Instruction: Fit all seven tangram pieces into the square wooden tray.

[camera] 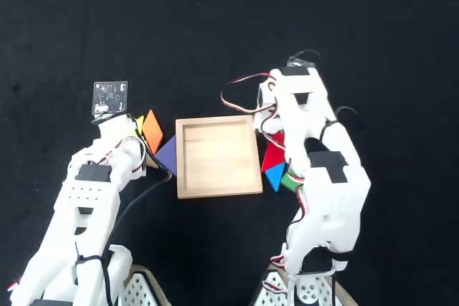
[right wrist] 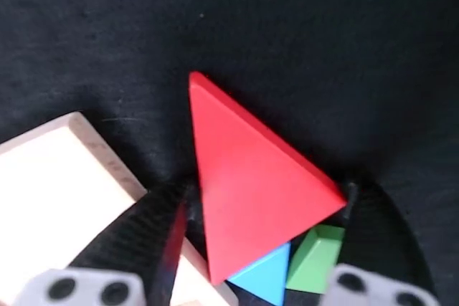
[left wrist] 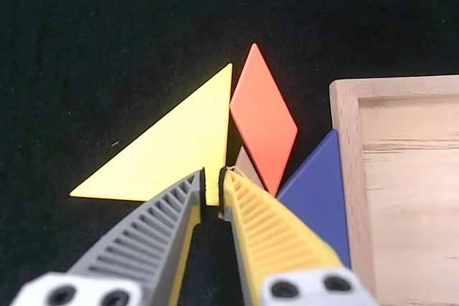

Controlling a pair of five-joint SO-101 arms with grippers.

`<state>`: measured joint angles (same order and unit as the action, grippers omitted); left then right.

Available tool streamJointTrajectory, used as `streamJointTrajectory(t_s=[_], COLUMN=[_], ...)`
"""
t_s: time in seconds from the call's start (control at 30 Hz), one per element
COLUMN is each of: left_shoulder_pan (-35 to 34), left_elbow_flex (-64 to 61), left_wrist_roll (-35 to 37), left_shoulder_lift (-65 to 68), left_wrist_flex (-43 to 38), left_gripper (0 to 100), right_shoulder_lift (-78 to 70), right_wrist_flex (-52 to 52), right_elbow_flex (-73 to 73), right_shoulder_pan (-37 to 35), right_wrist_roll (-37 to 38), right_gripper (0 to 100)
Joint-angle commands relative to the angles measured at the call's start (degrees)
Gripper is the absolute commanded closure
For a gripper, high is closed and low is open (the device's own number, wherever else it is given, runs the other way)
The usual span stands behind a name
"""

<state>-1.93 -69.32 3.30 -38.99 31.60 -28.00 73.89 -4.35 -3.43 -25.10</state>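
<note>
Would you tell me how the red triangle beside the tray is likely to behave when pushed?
Probably stiff: the red triangle shows a thick, straight edge. Being flat, it should slide, not roll. Its smooth face may be slippery, and it overlaps the blue piece, so pushing could shift that.

Two arms in white printed shells. Left arm — blocky white segments with a black servo face, a panel dotted with a grid of small holes, a square camera board at the wrist, and a thin black cable looping from its side. Right arm — the same white casing with black square servo faces; red, white and black wires arc out beside it. Left gripper: one grey ribbed finger and one yellow ribbed finger, on white mounts with dark screw holes.
</note>
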Motion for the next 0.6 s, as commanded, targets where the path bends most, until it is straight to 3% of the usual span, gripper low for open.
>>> streamJointTrajectory(t_s=[0.0, 0.27, 0.57], left_shoulder_pan=[0.7, 0.7, 0.7], left_elbow_flex=[0.5, 0.5, 0.4], left_wrist_roll=[0.3, 0.1, 0.0], left_shoulder_lift=[0.2, 0.4, 0.5], left_wrist_flex=[-0.6, -0.8, -0.8], left_gripper=[94, 94, 94], right_shoulder_lift=[0.0, 0.1, -0.7], right_wrist_flex=[-1.1, -0.8, -1.2], right_elbow_flex=[3.6, 6.4, 11.0], right_shoulder_pan=[2.5, 2.6, 2.5], right_wrist_roll=[5.7, 9.9, 28.0], right_gripper=[79.2, 79.8, 79.9])
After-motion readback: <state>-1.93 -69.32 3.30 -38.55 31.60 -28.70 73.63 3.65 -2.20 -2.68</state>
